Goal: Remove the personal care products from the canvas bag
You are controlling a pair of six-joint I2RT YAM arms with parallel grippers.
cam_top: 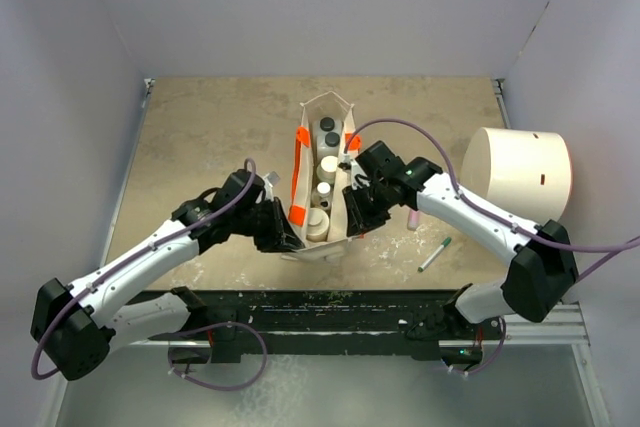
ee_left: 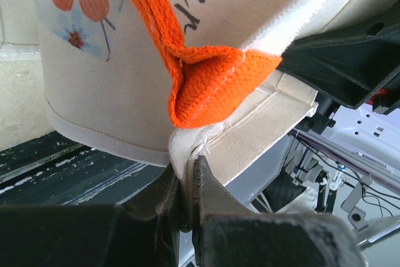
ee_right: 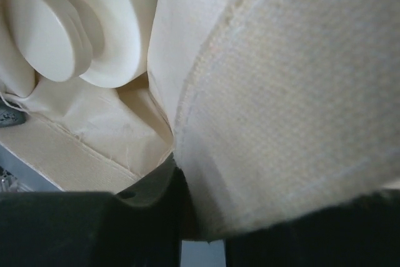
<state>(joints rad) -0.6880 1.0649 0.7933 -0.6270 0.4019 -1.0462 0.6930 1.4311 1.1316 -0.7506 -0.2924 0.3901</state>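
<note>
The canvas bag [cam_top: 312, 247] stands open at mid-table with orange handles [cam_top: 301, 162]. Inside it are white bottles with black caps [cam_top: 328, 125], a white bottle with a pale cap [cam_top: 328, 164] and a cylinder with a cream cap [cam_top: 317, 220]. My left gripper [cam_top: 284, 234] is shut on the bag's left rim; in the left wrist view the cloth edge [ee_left: 185, 154] sits pinched between the jaws under the orange handle [ee_left: 212, 85]. My right gripper [cam_top: 353, 212] is opening on the bag's right wall [ee_right: 294, 92]. The right wrist view shows the cream cap [ee_right: 47, 35] inside.
A large white cylinder [cam_top: 515, 172] lies at the right. A green pen [cam_top: 434, 254] and a small pink tube [cam_top: 411, 219] lie right of the bag. White walls close the table on three sides.
</note>
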